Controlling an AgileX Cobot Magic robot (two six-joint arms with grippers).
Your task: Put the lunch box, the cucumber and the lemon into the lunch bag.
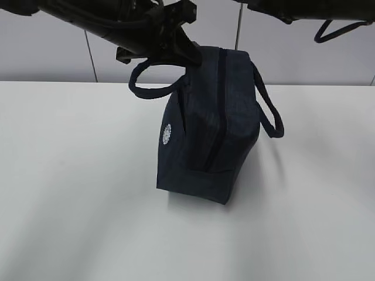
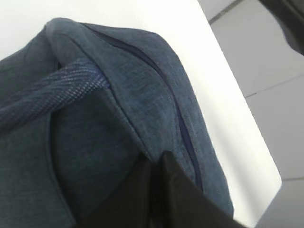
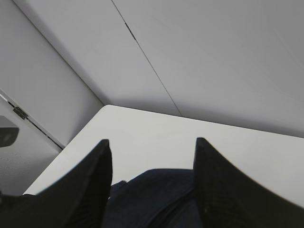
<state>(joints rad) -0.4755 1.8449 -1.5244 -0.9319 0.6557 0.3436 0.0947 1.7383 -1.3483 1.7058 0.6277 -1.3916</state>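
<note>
A plain robot test room or lab, not a home. A bare white desk (image 1: pixel 70 193) stands against pale grey wall panels (image 1: pixel 47 47) split by thin dark seams. Two black robot arms (image 1: pixel 105 20) reach in from above the desk's far edge. Beyond the desk's corner stand more grey wall panels (image 2: pixel 266 71).

A plain white worktop (image 1: pixel 70 193) is filling the lower part of the exterior view, soft grey shadows lying across it. Behind it a pale grey panelled wall (image 1: pixel 47 52) is rising, dark vertical seams running down it. More grey wall panelling (image 2: pixel 266 57) is showing beyond the worktop's edge.
</note>
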